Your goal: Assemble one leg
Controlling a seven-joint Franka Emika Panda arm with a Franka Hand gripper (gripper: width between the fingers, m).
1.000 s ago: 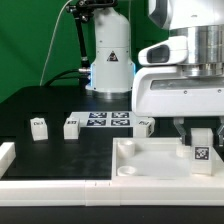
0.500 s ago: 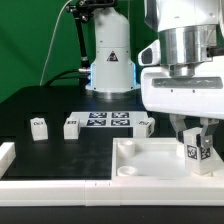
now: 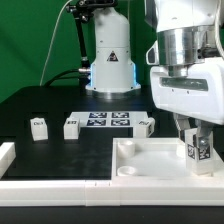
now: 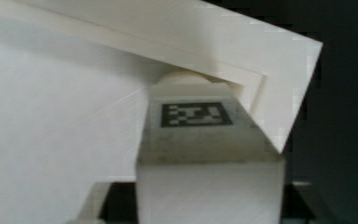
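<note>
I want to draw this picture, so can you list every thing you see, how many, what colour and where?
Leg in the pincer: one, white with a black tag, standing at a corner of the panel.
Loose legs: three, white, on the black table near the marker board.
Panel: one, white, at the exterior view's right front.
Marker board: one, white with black tags, mid table.
Table: one, black.
Pincer: one, white arm, shut on the leg.

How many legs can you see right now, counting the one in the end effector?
4. One leg is held in the end effector over the white panel; three loose legs sit on the table at and. The arm may hide more.
</note>
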